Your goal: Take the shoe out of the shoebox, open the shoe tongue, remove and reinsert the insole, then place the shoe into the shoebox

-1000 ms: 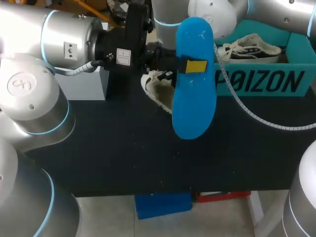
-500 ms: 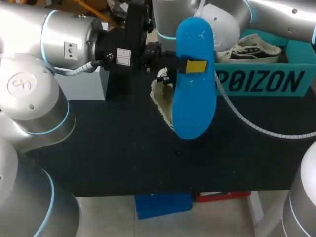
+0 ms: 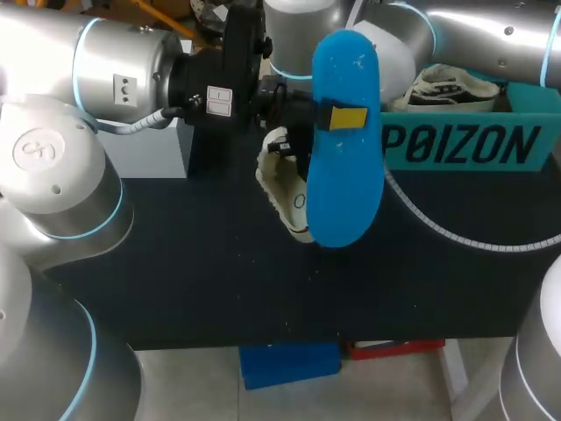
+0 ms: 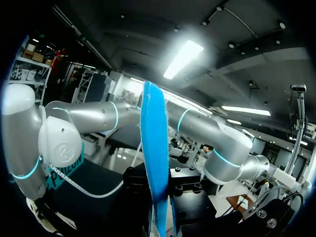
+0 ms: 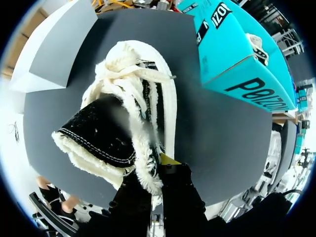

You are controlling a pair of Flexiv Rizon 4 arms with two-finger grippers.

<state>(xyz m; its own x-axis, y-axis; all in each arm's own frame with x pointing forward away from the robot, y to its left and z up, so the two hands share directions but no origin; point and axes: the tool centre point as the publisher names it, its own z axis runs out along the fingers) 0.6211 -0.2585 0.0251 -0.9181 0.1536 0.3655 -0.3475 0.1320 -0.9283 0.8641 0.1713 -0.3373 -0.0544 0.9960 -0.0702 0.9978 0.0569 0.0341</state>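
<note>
My left gripper is shut on a blue insole, held upright above the table's middle; one yellow tip lies across its face. In the left wrist view the insole stands edge-on between the fingers of that gripper. Just behind it, low over the black table, hangs the cream shoe, mostly hidden by the insole. The right gripper is shut on the frayed rim of the shoe, whose black tongue is folded out. A teal shoebox stands at the back right.
A second shoe lies inside the shoebox. A grey box stands at the back left, beside my left arm. The black tabletop stretches in front of the grippers. My right arm's cable hangs over the table before the shoebox.
The right gripper has shifted the shoe a little lower and toward the table's front, behind the insole. The left arm and the insole have kept still.
</note>
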